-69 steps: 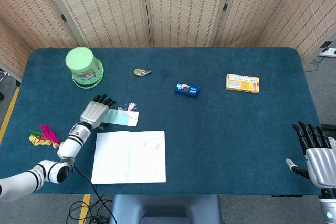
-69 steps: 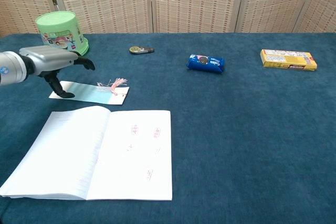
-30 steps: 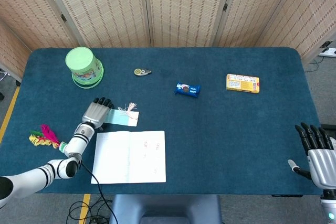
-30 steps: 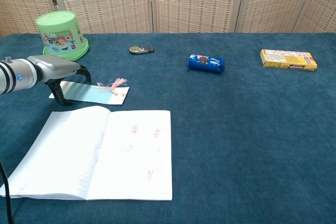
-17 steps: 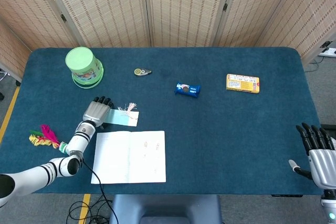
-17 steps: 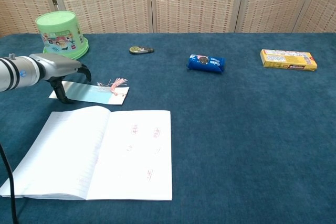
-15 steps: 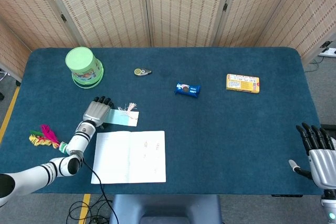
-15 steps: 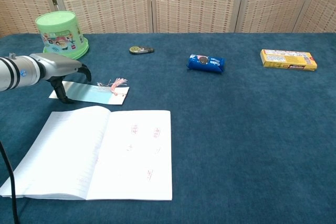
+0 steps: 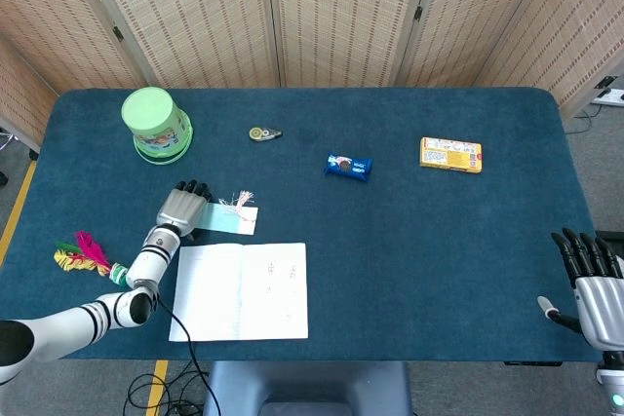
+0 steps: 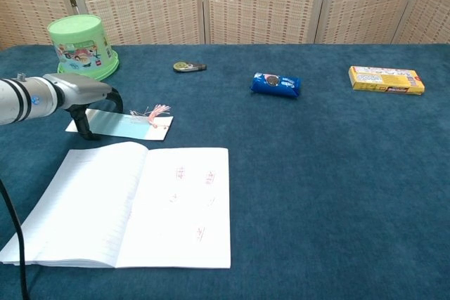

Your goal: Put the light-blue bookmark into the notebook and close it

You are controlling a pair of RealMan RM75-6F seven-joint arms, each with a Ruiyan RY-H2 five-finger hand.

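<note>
The light-blue bookmark (image 9: 228,220) (image 10: 131,124) with a pink tassel lies flat on the blue table, just behind the open white notebook (image 9: 242,291) (image 10: 133,205). My left hand (image 9: 178,209) (image 10: 81,93) covers the bookmark's left end, fingers curled down over it and thumb at its near edge, not pinching it. My right hand (image 9: 590,284) hangs at the table's front right corner, fingers apart and holding nothing; only the head view shows it.
An upturned green cup (image 9: 155,124) (image 10: 82,46) stands at the back left. A correction-tape roller (image 9: 263,133), a blue cookie pack (image 9: 348,165) and a yellow box (image 9: 450,154) lie across the back. Coloured feathers (image 9: 83,252) lie left of the notebook.
The left hand, still open, has come down onto the bookmark's left end. The bookmark and notebook have not moved. The right hand has sunk slightly.
</note>
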